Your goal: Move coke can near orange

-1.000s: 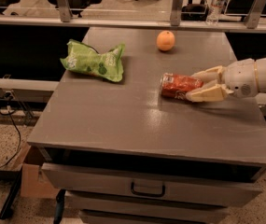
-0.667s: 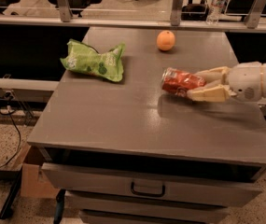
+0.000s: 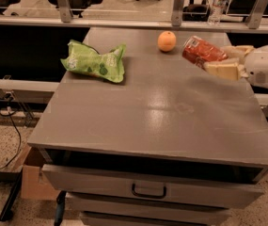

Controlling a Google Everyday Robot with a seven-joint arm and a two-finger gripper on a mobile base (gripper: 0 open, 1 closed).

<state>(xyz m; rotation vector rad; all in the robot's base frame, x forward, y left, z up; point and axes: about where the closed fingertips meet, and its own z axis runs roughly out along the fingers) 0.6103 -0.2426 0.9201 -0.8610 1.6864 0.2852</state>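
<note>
Grey table (image 3: 171, 121): flat matte top with some glare mid-surface, and drawers (image 3: 147, 190) under the front edge. Directly on it:
- green snack bag (image 3: 94, 60), crumpled, lying back left
- orange (image 3: 167, 41), back centre, well apart from the bag

coke can (image 3: 201, 52) is tilted at back right, just beside the orange and not touching it. Can't tell if it contacts the top. gripper (image 3: 216, 60) is over the back-right corner, arm from the right side, fingers (image 3: 223, 70) clamped either side of the can.
</note>
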